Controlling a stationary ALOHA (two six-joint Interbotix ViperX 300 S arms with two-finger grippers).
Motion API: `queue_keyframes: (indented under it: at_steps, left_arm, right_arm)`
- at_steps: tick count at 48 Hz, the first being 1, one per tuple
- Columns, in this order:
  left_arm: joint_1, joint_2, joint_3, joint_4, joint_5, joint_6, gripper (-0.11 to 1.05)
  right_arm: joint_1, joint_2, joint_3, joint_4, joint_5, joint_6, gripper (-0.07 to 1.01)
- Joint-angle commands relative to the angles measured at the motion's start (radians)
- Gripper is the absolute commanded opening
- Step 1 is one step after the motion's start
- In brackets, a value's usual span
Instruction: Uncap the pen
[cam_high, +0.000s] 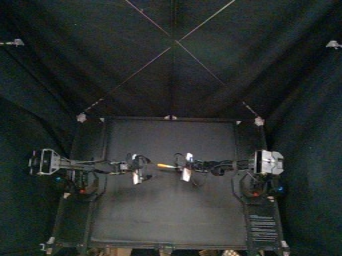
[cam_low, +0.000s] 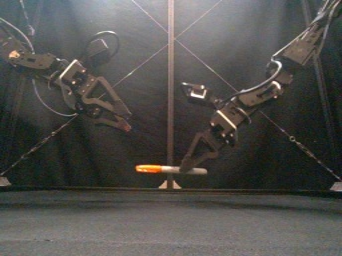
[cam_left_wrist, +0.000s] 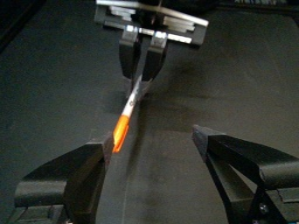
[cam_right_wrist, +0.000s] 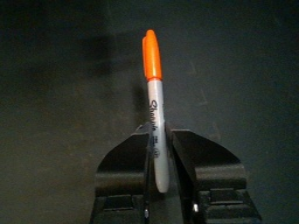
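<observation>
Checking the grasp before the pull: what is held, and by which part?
The right gripper holds the pen by its grey barrel, far from the orange cap. The left gripper is open and holds nothing.

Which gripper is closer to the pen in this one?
Right. The right gripper is shut on the pen at its grey barrel. The left gripper is open near the orange cap and is not gripping it.
</observation>
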Motion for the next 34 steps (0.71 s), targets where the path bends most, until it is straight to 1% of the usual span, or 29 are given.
queue_keyframes:
  at_steps: [1,7,8,10,14,19,21,26,30,32,34]
  left_arm:
    - [-0.002,0.051,-0.055,0.003,0.0,-0.0015,1.02]
    - [-0.002,0.12,-0.095,0.011,0.008,-0.0015,1.02]
    - [-0.002,0.129,-0.103,0.012,0.009,0.0,1.02]
    - [-0.002,0.143,-0.107,0.02,0.012,-0.0015,1.02]
    - [-0.006,0.149,-0.109,0.038,0.032,-0.0031,1.02]
    - [-0.009,0.149,-0.11,0.038,0.048,-0.0031,1.01]
    - [-0.011,0.147,-0.112,0.038,0.049,-0.0015,1.0]
    - [-0.011,0.147,-0.11,0.044,0.049,-0.0015,0.89]
    - [-0.011,0.147,-0.112,0.054,0.049,-0.0015,0.73]
    - [-0.011,0.147,-0.112,0.055,0.049,-0.0015,0.67]
    - [-0.009,0.147,-0.112,0.055,0.049,-0.0015,0.62]
  right_arm:
    - [0.026,-0.046,-0.02,-0.002,-0.002,0.003,0.51]
    - [0.034,-0.049,-0.018,-0.002,-0.002,0.008,0.51]
    - [0.034,-0.049,-0.017,-0.002,-0.002,0.008,0.51]
    - [0.034,-0.049,-0.015,-0.002,-0.002,0.008,0.51]
    - [0.031,-0.049,-0.011,-0.002,-0.002,0.008,0.51]
    - [0.031,-0.049,-0.012,-0.002,-0.002,0.008,0.51]
    - [0.031,-0.049,-0.011,-0.002,0.0,0.008,0.51]
    - [0.029,-0.049,-0.011,-0.002,-0.002,0.009,0.51]
    - [0.031,-0.049,-0.009,-0.002,0.0,0.009,0.51]
    - [0.029,-0.049,-0.005,0.0,0.0,0.009,0.51]
    - [0.031,-0.049,0.002,0.002,0.0,0.009,0.51]
